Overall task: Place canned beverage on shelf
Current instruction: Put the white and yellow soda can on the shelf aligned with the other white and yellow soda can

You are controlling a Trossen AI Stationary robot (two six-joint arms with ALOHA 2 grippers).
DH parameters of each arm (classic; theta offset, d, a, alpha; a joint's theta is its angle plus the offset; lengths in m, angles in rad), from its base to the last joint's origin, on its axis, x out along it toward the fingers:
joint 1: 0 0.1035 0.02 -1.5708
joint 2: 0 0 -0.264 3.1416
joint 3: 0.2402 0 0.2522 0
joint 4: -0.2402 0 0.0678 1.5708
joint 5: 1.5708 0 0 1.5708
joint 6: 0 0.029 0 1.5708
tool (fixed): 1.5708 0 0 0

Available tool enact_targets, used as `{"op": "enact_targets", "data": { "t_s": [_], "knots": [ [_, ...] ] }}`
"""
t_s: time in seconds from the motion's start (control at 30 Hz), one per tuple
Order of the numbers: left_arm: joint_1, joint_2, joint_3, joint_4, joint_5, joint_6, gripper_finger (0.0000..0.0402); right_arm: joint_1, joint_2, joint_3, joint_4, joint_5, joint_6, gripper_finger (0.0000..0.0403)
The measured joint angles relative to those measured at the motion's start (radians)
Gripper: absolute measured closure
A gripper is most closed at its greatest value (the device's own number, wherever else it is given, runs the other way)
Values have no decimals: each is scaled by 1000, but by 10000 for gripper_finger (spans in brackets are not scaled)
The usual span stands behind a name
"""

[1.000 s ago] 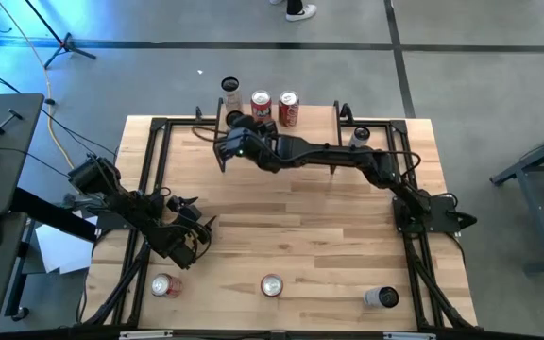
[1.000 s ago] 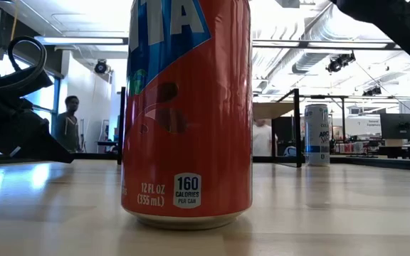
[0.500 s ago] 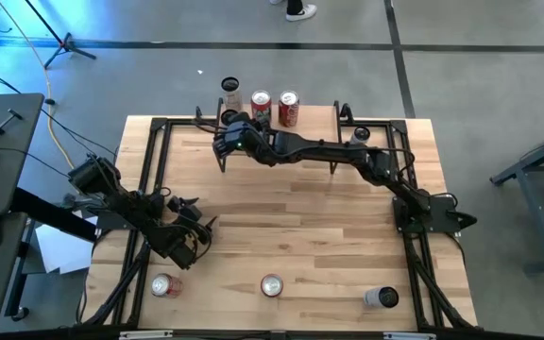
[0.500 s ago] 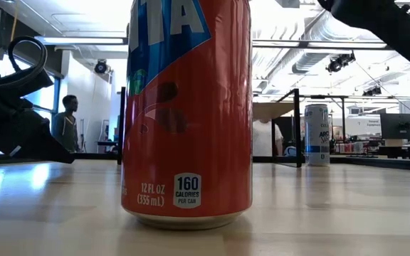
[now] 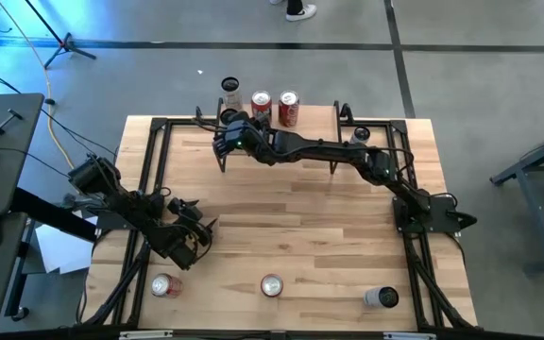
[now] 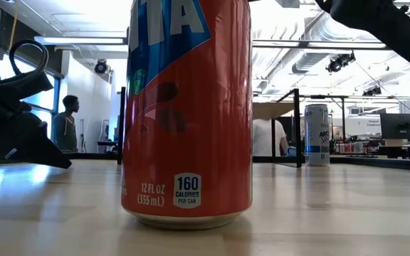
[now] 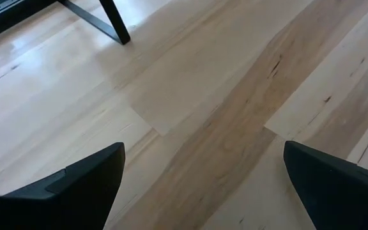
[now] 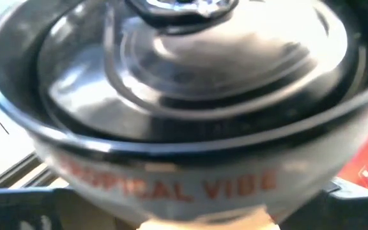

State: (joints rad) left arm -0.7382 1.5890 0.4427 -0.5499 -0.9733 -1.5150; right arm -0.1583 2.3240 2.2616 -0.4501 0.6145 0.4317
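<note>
Right end effector: the right end effector (image 5: 235, 131) is stretched across the far side of the light wooden bench (image 5: 291, 227), at the shelf; its fingers are clamped on a pale can with a silver top (image 8: 184, 96), which fills the right wrist view, orange lettering showing on its side.
Held can: in the high view it is mostly hidden under the end effector, at the left part of the low light wooden shelf on thin black legs (image 5: 310, 115), just beside the red cans; whether it touches the shelf board I cannot tell.
Shelf: at the bench's far edge, it carries two red cans with silver tops (image 5: 275, 107) standing upright side by side, and a dark-topped can (image 5: 230, 90) stands upright to their left.
Left end effector: the left end effector (image 5: 195, 229) hangs over the bench's near left part, fingers (image 7: 88, 182) spread wide apart with only bare wood between them.
Near edge of bench: three cans wait in a row, well apart: a red-and-silver can (image 5: 164, 285) on the left, a tall red-and-blue can (image 6: 187, 114) in the middle, a white-and-dark can (image 5: 382, 298) on the right.
Background: a person (image 6: 66, 124) stands in the room beyond the bench.
</note>
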Motion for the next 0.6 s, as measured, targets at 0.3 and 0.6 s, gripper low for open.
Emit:
{"op": "enact_targets", "data": {
  "t_s": [0.3, 0.6],
  "knots": [
    [0, 0, 0, 0, 0, 0, 2, 1, 0, 0, 0, -48, -23, 148],
    [0, 0, 0, 0, 0, 0, 2, 1, 0, 0, 5, -47, -48, 118]
  ]
}}
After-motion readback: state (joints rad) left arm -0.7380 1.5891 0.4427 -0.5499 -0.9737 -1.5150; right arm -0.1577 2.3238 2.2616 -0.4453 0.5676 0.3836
